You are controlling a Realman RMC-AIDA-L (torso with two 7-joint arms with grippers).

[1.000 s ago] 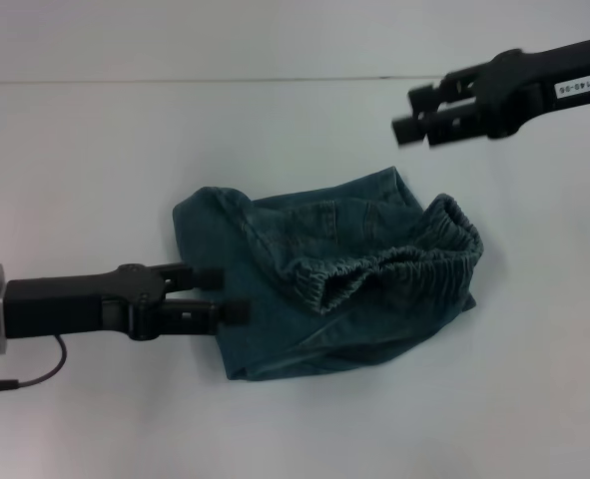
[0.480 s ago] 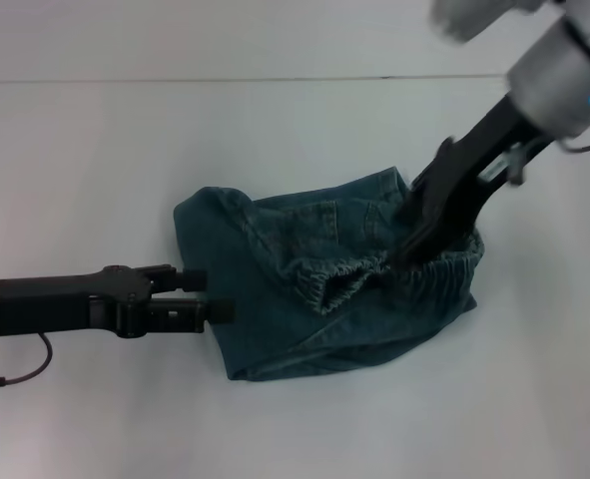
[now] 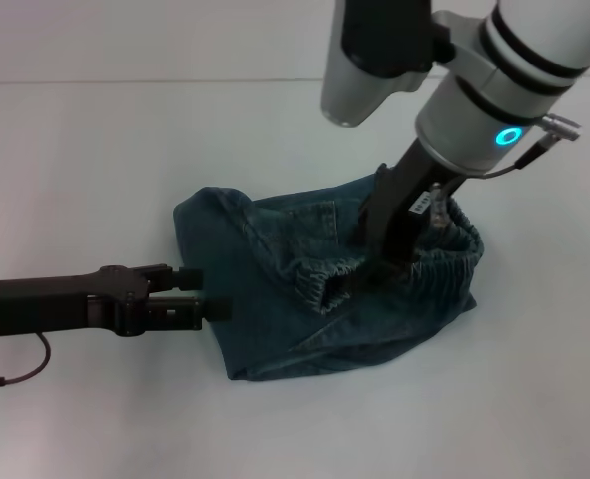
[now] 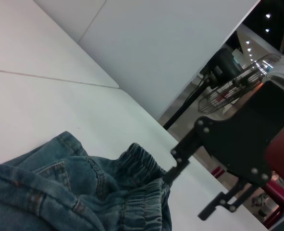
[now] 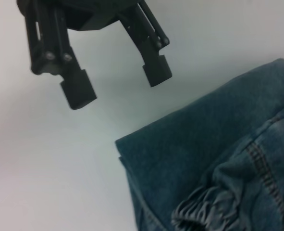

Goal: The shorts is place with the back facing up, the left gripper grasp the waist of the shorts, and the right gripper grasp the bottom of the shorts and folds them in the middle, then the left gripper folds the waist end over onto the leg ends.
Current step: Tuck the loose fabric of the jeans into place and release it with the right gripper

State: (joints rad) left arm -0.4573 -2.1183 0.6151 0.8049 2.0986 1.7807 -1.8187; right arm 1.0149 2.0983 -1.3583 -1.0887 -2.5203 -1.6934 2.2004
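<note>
One pair of folded denim shorts (image 3: 324, 284) lies at frame centre on the white table (image 3: 75, 150). Lower left, the left gripper (image 3: 210, 291) rests unclenched, just beside the fabric edge. Farther back, the right gripper (image 3: 359, 277) descends into the gathered waist (image 3: 429, 261); its finger state cannot be told.

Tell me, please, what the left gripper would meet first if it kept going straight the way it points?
Most likely the shorts: the left gripper is open, level with their folded edge and aimed at it, though its height above the table is unclear.
</note>
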